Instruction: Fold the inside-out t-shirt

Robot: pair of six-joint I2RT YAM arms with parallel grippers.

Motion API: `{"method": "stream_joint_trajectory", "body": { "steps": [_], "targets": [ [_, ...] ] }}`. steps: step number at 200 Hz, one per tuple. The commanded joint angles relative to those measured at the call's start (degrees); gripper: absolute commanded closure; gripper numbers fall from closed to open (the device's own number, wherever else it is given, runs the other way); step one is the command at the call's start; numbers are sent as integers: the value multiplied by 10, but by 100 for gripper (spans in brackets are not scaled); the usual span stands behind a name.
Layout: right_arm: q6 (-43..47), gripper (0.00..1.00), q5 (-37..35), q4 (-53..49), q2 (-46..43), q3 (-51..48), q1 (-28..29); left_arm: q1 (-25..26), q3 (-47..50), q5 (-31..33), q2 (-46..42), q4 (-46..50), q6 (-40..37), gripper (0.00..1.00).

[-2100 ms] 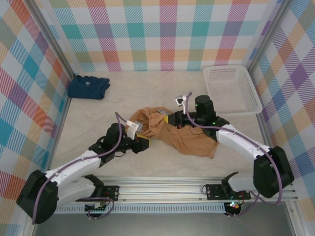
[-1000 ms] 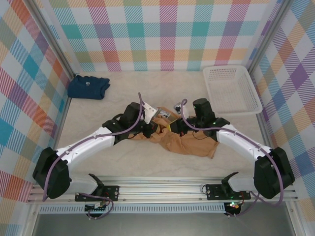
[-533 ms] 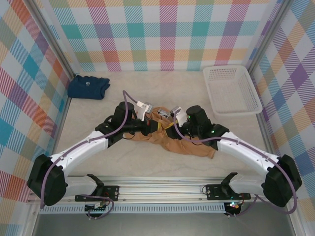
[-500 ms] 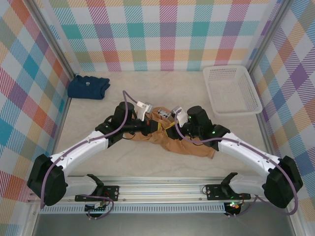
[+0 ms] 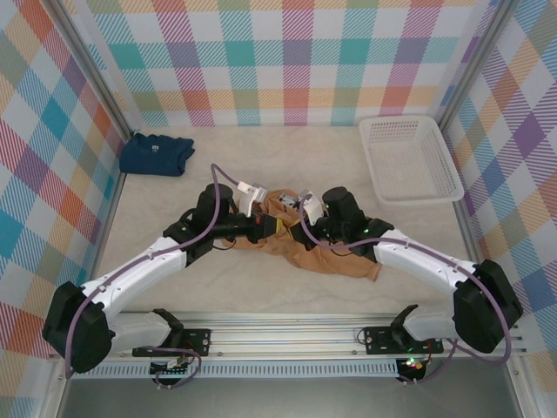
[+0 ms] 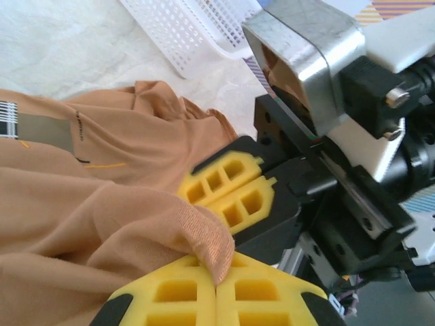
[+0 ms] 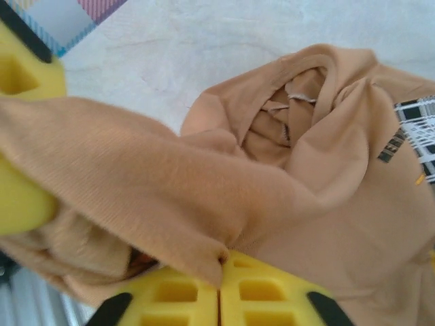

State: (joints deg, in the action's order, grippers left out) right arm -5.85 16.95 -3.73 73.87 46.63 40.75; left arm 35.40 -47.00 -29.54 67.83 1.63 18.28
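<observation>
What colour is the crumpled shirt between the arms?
Orange-brown. The t-shirt shows best in the right wrist view.

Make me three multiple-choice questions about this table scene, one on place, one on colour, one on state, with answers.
1. Where is the white basket? A) far right corner B) near left edge C) between the arm bases
2. What colour is the folded shirt at far left? A) red B) navy blue C) white
3. The left end effector is: A) open over the basket B) open on bare table C) shut on the tan t-shirt
Answers: 1 A, it sits at the far right. 2 B, it looks dark blue. 3 C, its pads pinch a fabric fold.
</observation>
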Motion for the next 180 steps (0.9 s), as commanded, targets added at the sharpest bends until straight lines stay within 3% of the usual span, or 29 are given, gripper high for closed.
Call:
{"method": "stream_joint_trajectory", "body": {
  "steps": [1, 27, 40, 69, 101, 151, 180],
  "targets": [
    [-8, 100, 118, 38, -45, -14, -16, -6, 5, 72, -18, 19, -1, 100],
    [-59, 100, 260, 126, -63, -56, -48, -14, 3, 120, -11, 42, 0, 94],
    [-77, 100, 294, 166, -62, -68, -55, -16, -5, 140, -9, 57, 1, 85],
    [-90, 100, 311, 202, -52, -72, -58, -16, -8, 149, -20, 79, -10, 61],
    [-93, 100, 311, 211, -38, -68, -61, -7, 7, 142, -61, 97, -31, 46],
    [-84, 100, 297, 198, -32, -64, -62, 28, 31, 151, -144, 117, -70, 44],
    [-80, 100, 295, 192, -29, -62, -62, 40, 36, 84, -153, 92, -85, 58]
  ]
}}
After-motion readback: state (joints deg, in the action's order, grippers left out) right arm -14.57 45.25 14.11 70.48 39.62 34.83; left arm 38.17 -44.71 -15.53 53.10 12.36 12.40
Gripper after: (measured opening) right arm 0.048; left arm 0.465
